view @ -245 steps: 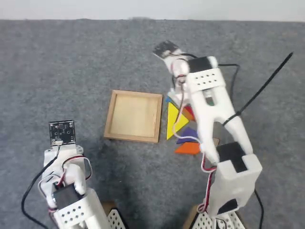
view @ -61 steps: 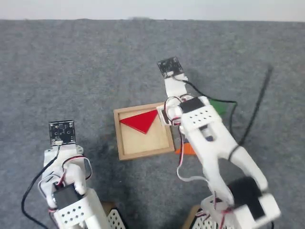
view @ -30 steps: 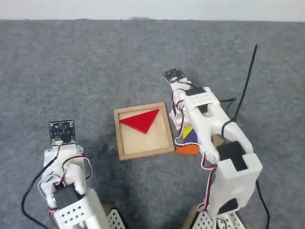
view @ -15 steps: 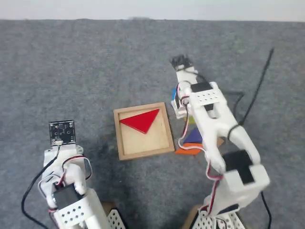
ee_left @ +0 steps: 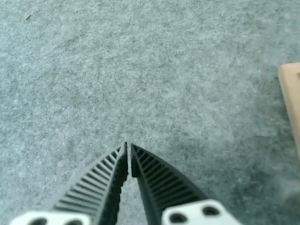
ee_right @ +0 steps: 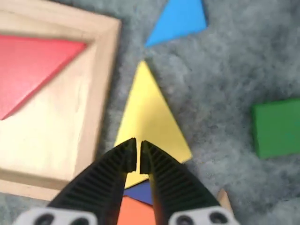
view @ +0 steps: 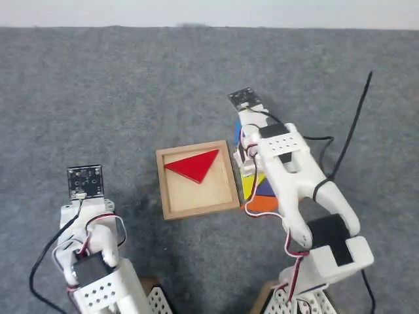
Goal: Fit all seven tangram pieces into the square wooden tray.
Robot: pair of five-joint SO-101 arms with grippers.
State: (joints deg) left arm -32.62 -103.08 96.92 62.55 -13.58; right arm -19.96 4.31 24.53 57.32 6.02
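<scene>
The left gripper [ee_left: 129,147] hangs over bare grey carpet [view: 118,85] with its jaws pressed together and nothing between them; the tray [view: 200,210] lies well off to its right, and a corner of the wooden rim shows at the edge of its wrist view. In the tray a red triangle [view: 194,165] lies flat against the far rim, with its long edge along that rim and its point aimed back at the arms (the other six pieces are not in the tray). The right gripper [ee_right: 137,142] is just past the tray's right rim. Its jaws are closed to a thin slit and grip nothing. Its tips are above the near part of a yellow triangle [ee_right: 149,115], which lies on the carpet alongside that rim; whether they touch it I cannot tell. Ahead of the tips, beyond the yellow apex and apart from it, lies a blue triangle [ee_right: 180,18]. Behind the tips, under the gripper's body, a purple piece [ee_right: 140,191] meets the yellow's base, and an orange piece [ee_right: 135,212] sits against the purple. A green square [ee_right: 276,126] lies on the side of the yellow away from the tray, apart from it.
</scene>
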